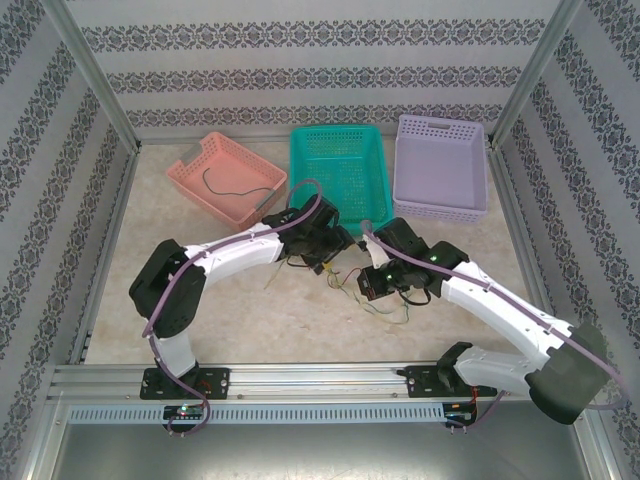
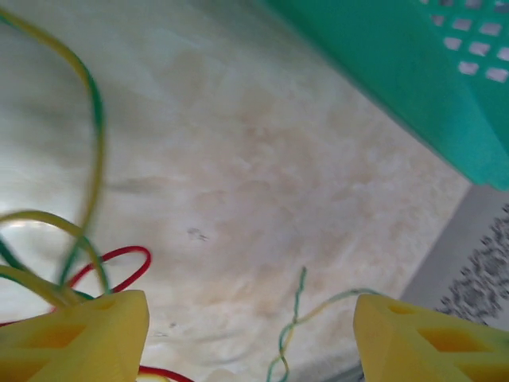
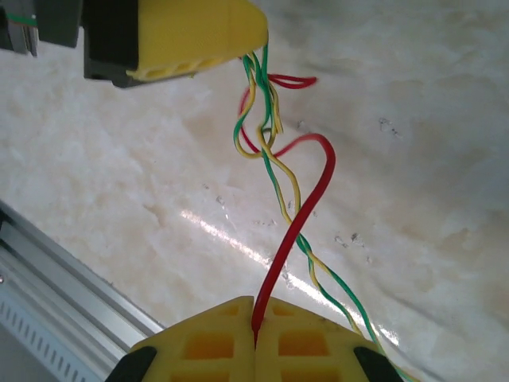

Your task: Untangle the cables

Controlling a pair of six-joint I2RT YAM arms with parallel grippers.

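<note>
- Marbled beige tabletop [image 1: 250, 330], fenced by an aluminium frame and patterned wallpaper panels, forms the work surface.
- Nearest the camera, an aluminium rail [image 1: 320, 378] carries both arm bases, left and right.
- Right gripper [image 3: 254, 306]: its yellow fingers are pressed together, pinching the red cable [image 3: 306, 207], which enters the seam between them and rises in a curve above the table.
- Cables [image 1: 372, 300]: a small tangle at mid-table, between the two grippers, with loose strands trailing toward the rail.
- Yellow-and-green strands [image 3: 278, 179]: twisted together, they cross the red cable and run up to the tip of the left arm's yellow finger, seen from the right wrist; whether that finger touches them cannot be told.
- Left gripper [image 2: 250, 334]: fingers spread wide, nothing between them; looped strands lie beside one finger.
- Teal basket [image 1: 340, 170]: just beyond the left gripper, centre rear.
- Pink basket [image 1: 228, 175]: rear left, holding one dark cable [image 1: 235, 185].
- Lilac basket [image 1: 440, 165]: rear right.
</note>
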